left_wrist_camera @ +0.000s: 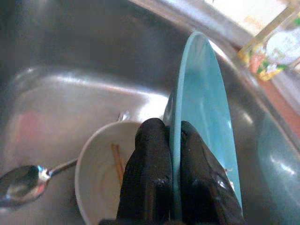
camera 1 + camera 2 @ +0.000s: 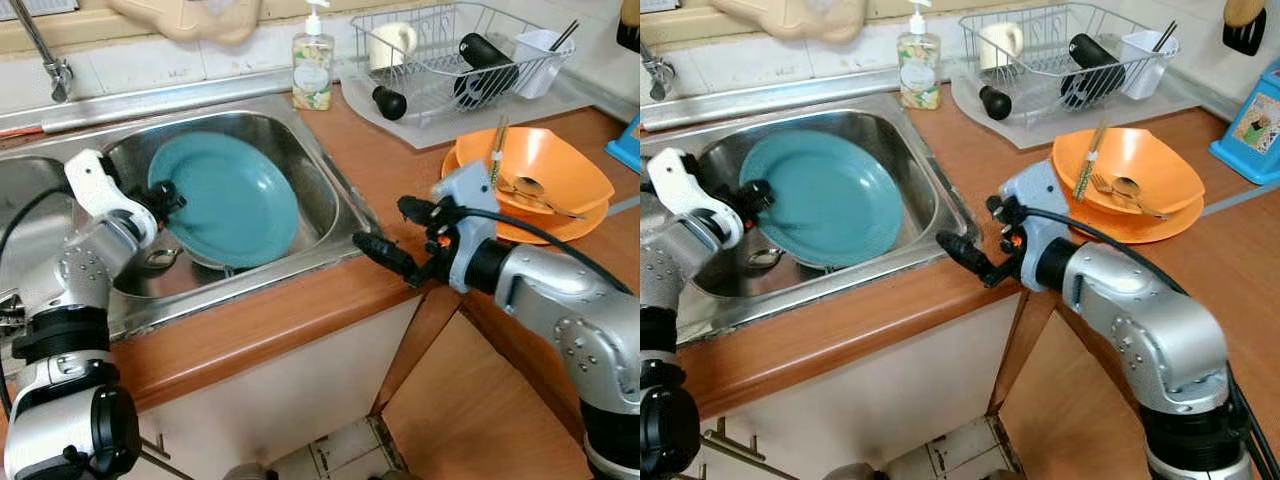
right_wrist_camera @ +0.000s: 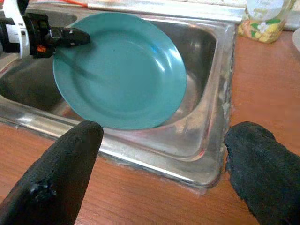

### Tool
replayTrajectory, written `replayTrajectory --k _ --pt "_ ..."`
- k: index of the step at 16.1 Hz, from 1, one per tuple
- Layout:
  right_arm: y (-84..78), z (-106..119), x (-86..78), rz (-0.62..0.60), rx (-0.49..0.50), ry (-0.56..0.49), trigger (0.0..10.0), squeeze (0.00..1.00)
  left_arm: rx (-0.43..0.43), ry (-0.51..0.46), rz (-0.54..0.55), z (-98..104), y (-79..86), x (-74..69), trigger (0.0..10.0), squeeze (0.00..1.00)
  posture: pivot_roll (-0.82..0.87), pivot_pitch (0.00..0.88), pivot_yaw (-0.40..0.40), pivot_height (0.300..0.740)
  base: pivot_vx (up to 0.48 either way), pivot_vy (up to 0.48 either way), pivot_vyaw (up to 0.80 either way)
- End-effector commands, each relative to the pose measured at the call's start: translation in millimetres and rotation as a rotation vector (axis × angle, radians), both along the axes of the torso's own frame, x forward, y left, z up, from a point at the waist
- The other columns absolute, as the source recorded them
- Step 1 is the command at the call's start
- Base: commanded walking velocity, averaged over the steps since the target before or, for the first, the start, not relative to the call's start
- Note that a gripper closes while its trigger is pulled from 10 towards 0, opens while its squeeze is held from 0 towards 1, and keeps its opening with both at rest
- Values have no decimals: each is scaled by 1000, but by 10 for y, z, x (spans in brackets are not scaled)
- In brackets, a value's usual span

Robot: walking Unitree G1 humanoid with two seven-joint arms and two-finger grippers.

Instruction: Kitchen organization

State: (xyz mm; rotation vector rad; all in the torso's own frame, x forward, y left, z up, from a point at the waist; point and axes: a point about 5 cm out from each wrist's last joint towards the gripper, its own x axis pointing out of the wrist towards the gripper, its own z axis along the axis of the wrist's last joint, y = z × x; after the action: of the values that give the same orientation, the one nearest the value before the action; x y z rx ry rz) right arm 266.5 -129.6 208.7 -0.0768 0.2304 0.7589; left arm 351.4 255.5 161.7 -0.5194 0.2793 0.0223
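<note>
teal plate (image 2: 235, 195) | pinched by left tool (image 2: 170, 200) | soap bottle (image 2: 313, 68) label unreadable

White bowl (image 1: 101, 173) partly hidden behind left claw (image 1: 174, 140) and teal plate (image 1: 201, 112); spoon (image 1: 28, 180) cut by frame edge.

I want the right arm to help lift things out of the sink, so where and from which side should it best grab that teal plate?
Grip the thin rim of the teal plate on its counter-side edge, coming over the sink wall from the robot's right. The plate stands tilted, held by the left gripper pinching the opposite rim, so that edge is raised and free. The right gripper hangs open above the counter beside it, probably well placed.
</note>
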Motion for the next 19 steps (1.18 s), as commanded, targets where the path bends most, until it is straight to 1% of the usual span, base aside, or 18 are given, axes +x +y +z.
replayTrajectory --k 1,2,3,6,7,11,12,13,14,15,16,17,18,19 --pt "3 -5 18 -4 0 -7 10000 0 -3 33 -17 -30 -74 19 8078 0 -118 0 21 740 0 0 0" --pt "15 -23 20 -7 1 -3 10000 0 0 46 -34 -51 -108 20 9882 0 -118 0 21 740 0 0 0" --pt "20 -30 22 -8 0 -2 10000 0 5 52 -38 -60 -119 22 10000 0 -117 0 25 740 0 0 0" --pt "48 -69 22 -14 5 8 10000 0 15 108 -49 -182 -184 16 10000 0 -118 0 31 740 0 0 0" --pt "55 -78 22 -15 6 10 10000 0 17 117 -52 -211 -197 5 10000 1000 -118 0 31 740 0 0 0" --pt "82 -112 17 -14 9 16 10000 0 27 128 -54 -256 -208 -33 10000 1000 -117 0 42 740 0 0 0" --pt "98 -123 19 -15 11 18 10000 0 47 127 -56 -271 -190 -70 10000 1000 -117 0 42 740 0 0 0" --pt "100 -127 22 -17 8 17 10000 0 97 84 -63 -233 -168 -85 10000 1000 -119 0 41 740 0 0 0" --pt "96 -132 26 -25 -4 11 10000 0 155 61 -71 -206 -151 -94 10000 1000 -119 0 41 740 0 0 0" --pt "75 -144 61 -59 -44 -10 10000 0 257 19 -66 -159 -111 -100 10000 1000 -119 0 39 740 0 0 0" --pt "66 -150 85 -77 -59 -18 10000 0 289 -2 -58 -131 -94 -100 10000 1000 -121 0 36 740 0 0 0" --pt "47 -163 151 -127 -61 -17 10000 843 333 -49 -47 -57 -67 -102 10000 1000 -118 0 32 740 0 0 0" --pt "48 -155 221 -174 -52 -24 10000 1000 369 -124 -54 50 -62 -109 10000 1000 -115 0 30 740 0 0 0" --pt "64 -142 266 -197 -62 -41 10000 1000 397 -184 -67 126 -70 -119 10000 1000 -114 0 29 740 0 0 0"
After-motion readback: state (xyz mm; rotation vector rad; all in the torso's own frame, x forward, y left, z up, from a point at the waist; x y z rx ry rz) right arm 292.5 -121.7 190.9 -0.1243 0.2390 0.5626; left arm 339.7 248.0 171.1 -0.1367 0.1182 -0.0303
